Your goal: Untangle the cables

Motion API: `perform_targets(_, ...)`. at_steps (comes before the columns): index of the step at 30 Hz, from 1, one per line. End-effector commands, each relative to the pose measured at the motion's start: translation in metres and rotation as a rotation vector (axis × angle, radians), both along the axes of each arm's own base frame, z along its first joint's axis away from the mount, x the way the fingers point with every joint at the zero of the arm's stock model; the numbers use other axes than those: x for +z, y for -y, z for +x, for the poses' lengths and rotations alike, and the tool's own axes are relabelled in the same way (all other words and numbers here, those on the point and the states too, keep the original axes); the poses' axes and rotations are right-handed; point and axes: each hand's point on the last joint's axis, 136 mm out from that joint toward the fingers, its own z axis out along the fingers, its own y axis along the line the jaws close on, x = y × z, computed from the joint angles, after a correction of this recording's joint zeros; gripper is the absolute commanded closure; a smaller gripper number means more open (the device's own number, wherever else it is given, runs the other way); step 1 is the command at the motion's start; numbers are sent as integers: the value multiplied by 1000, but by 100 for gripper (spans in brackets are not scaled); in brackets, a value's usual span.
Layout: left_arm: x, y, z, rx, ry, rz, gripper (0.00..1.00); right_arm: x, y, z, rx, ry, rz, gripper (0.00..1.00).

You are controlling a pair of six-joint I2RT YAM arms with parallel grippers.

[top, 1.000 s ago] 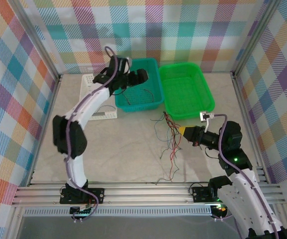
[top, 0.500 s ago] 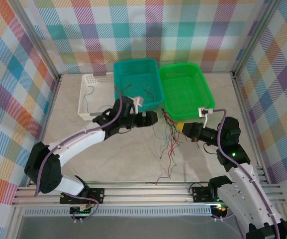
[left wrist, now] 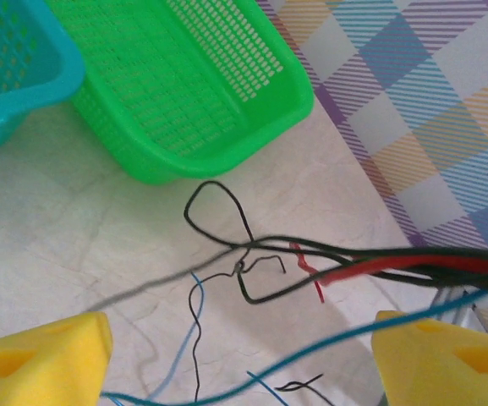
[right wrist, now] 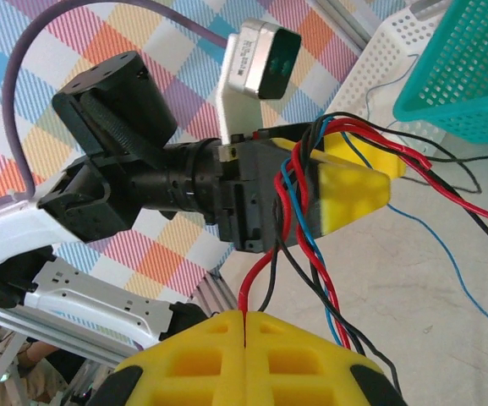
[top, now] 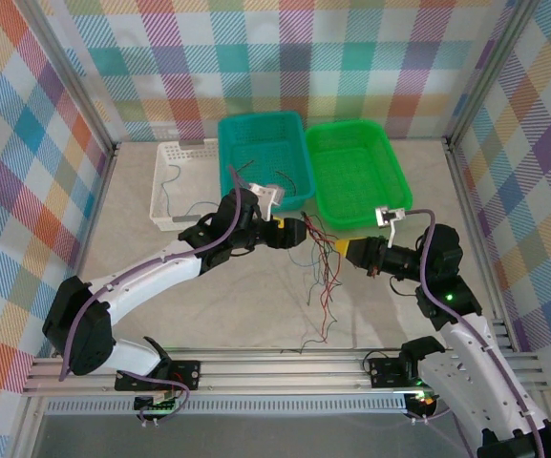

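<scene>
Multicoloured plaid walls (top: 160, 57) enclose a pale marbled tabletop (top: 237, 305) edged by aluminium rails (top: 285, 367).

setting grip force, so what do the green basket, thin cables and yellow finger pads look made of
Green basket: moulded plastic, slightly glossy, perforated mesh walls and smooth rim. Cables: thin wire in smooth coloured insulation, probably plastic; they hold loops. Yellow finger pads: matt, probably foam or soft rubber, judging by dull surface and rounded edges.
</scene>
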Motion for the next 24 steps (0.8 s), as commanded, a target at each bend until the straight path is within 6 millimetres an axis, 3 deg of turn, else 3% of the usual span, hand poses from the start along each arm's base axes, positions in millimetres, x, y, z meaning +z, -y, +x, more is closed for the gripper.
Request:
perform_targets(1, 19, -5, 1, 4, 95, 17, 24, 22, -2, -12, 46, 60, 25, 100)
perform_targets(11, 13, 4, -2, -40, 77, -8, 51, 24, -7, -16, 73, 59, 43, 100)
perform_targets(17, 23, 1, -8, -40, 82, -35, 79, 15, -3, -8, 16, 43, 20, 100)
perform_targets(20, 31, -6, -13, -18, 75, -54, 99, 8, 2, 0, -46, 29, 1, 100)
perform_targets(24, 46, -26, -19, 56, 62, -64, 100, -6, 12, 13, -157, -6, -42, 100)
